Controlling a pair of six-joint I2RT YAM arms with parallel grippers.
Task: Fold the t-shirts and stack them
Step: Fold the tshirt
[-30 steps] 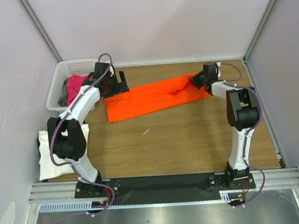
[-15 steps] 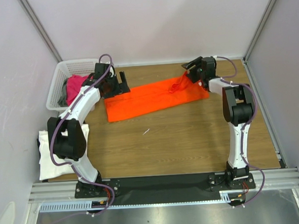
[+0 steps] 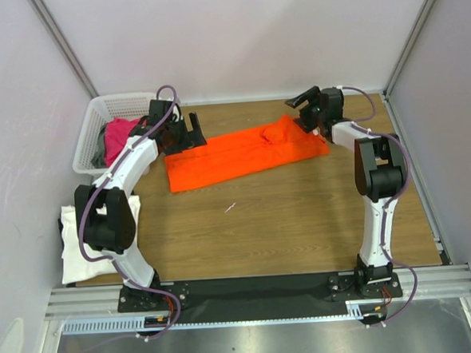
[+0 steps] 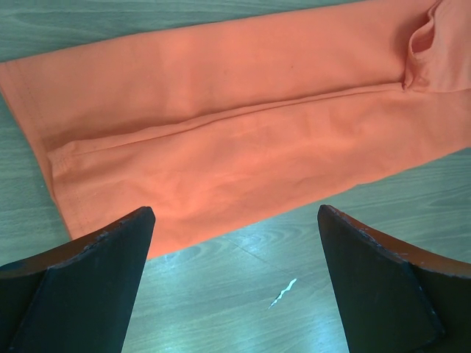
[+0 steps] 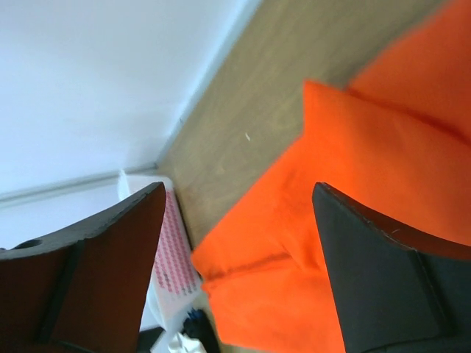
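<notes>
A bright orange t-shirt (image 3: 242,152) lies on the wooden table as a long folded strip, with a sleeve flap turned over at its right end (image 3: 285,132). My left gripper (image 3: 187,136) hovers open over the strip's left end; in the left wrist view the orange t-shirt (image 4: 235,125) lies beyond the empty left gripper (image 4: 235,220). My right gripper (image 3: 300,107) stands open just above the right end. It holds nothing; the orange t-shirt (image 5: 353,243) shows past the right gripper (image 5: 237,190). A white t-shirt (image 3: 84,250) lies at the table's left edge.
A white lattice basket (image 3: 115,100) at the back left holds a magenta-pink t-shirt (image 3: 119,134) and darker cloth (image 3: 102,146). A small white scrap (image 3: 231,206) lies on the table. Walls close in at the back and both sides.
My right gripper has opened and let go of the orange t-shirt's right end, then lifted back and left. The flap still lies rumpled. The left arm has not moved.
</notes>
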